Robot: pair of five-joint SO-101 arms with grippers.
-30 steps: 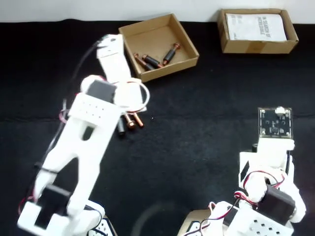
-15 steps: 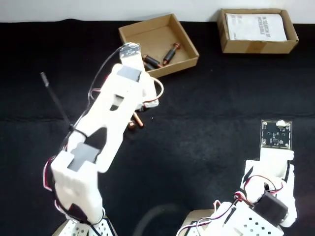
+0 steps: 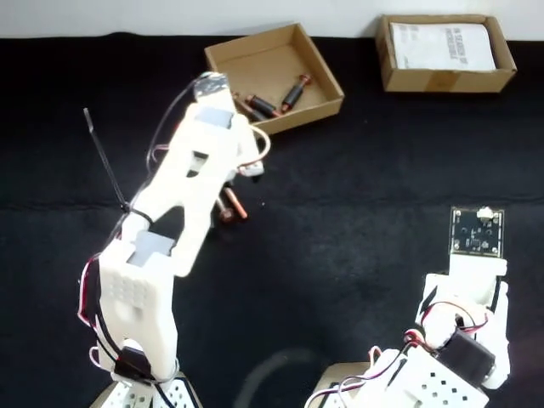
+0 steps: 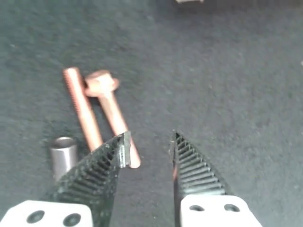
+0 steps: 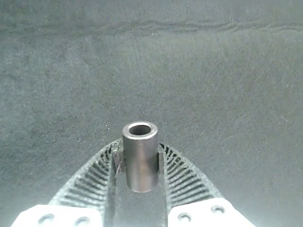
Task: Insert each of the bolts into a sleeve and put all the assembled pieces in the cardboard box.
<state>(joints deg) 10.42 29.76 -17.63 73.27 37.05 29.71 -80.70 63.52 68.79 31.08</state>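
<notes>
The left gripper [image 4: 149,138] is held partly open and empty, low over the black cloth [image 4: 236,71]. A flanged copper bolt [image 4: 112,120] and a second bolt [image 4: 81,106] lie side by side off one jaw's tip, outside the gap, their long axes roughly along the jaws; a sideways shift is judged necessary. A loose sleeve [image 4: 64,156] sits beside them. The right gripper [image 5: 140,146], well apart, is clamped on an upright sleeve [image 5: 140,161]. Assembled pieces [image 3: 295,90] lie in the cardboard box [image 3: 223,59]. Some writing can be read on the sheet in the other box

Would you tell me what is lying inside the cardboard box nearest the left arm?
Inside the cardboard box lie two sleeved bolts, plus a third partly showing. The left arm covers the box's near corner, hiding anything there.
</notes>
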